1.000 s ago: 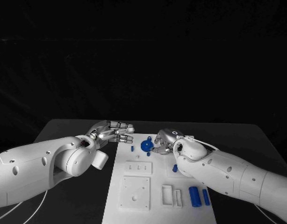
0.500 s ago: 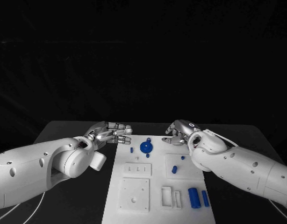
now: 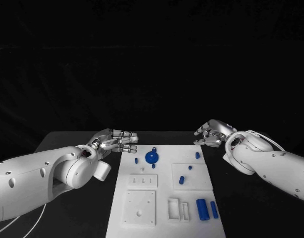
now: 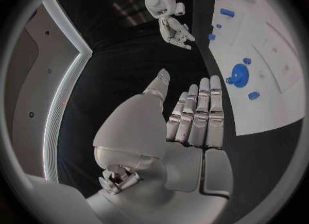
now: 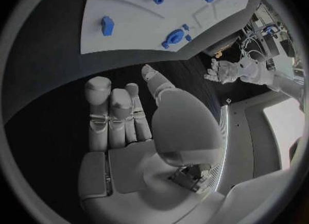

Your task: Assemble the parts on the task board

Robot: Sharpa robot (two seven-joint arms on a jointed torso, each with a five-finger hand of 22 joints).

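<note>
In the head view, the silver many-fingered right hand [image 3: 214, 134] is now hovering off the far right corner of the white rectangular task board [image 3: 168, 198], having pulled away from the round blue disc-shaped part [image 3: 152, 157] it was crowding a second ago. Its fingers are lying loosely curled and apart, gripping nothing. The silver left hand [image 3: 115, 140] is staying beside the board's far left corner, fingers side by side, also carrying nothing. On the board, the small blue pieces, including two blue cylindrical parts [image 3: 207, 208] near the front edge, are resting untouched; what the tiniest pieces are is hard to make out. The black counter [image 3: 74, 141] is fading into darkness at its edges.

In the left wrist view, the left hand [image 4: 193, 118] is holding its fingers [image 4: 205, 105] straight and pressed together over the dark counter, beside the board [image 4: 270, 95] and disc [image 4: 240, 74].

In the right wrist view, the right hand [image 5: 129, 121] is showing its fingers [image 5: 109, 113] half extended, slightly parted, with nothing between them; the board [image 5: 135, 7] is lying beyond, partly cut off by the rim.
</note>
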